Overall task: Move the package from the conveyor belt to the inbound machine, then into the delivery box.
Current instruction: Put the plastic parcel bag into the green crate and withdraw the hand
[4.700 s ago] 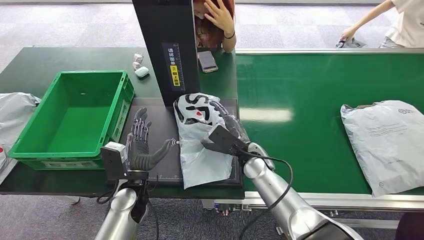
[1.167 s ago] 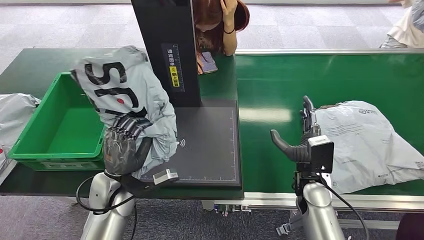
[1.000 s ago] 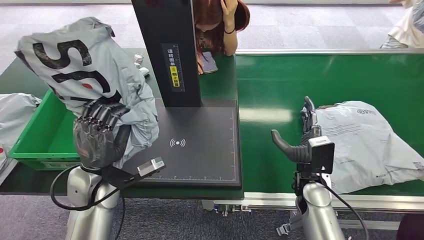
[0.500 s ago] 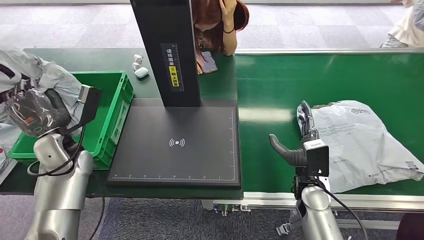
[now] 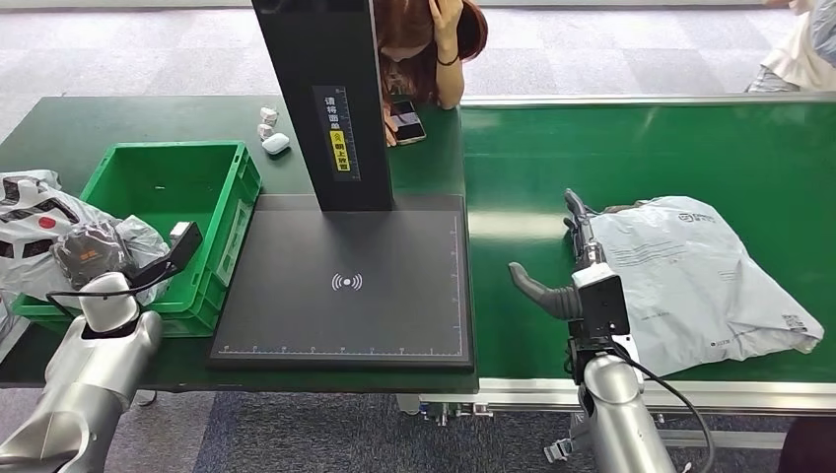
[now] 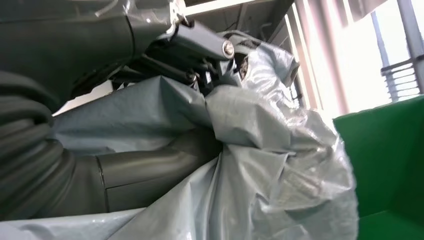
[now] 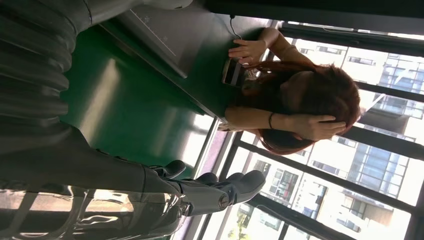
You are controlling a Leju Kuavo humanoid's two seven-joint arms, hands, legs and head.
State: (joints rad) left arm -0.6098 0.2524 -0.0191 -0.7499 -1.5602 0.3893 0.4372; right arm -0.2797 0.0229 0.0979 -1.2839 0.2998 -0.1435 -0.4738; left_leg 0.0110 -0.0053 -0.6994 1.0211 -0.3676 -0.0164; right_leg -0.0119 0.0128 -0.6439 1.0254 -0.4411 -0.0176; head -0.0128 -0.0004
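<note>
Risk: as the package (image 5: 44,212) is hanging over the green crate (image 5: 212,241) wall, it may be slipping outside.
Left hand (image 5: 84,254): gripping the package.
Right hand (image 5: 562,271): spread, holding nothing.

Held package (image 5: 39,212): grey plastic film, crumpled, glossy. Second package (image 5: 695,281): same film, smoother. Box (image 5: 163,172): green moulded plastic, slight sheen. Belt (image 5: 631,158): green, smooth, reflective. Machine plate (image 5: 345,281): black, matt. Arms (image 5: 611,414): brushed silver metal.
</note>
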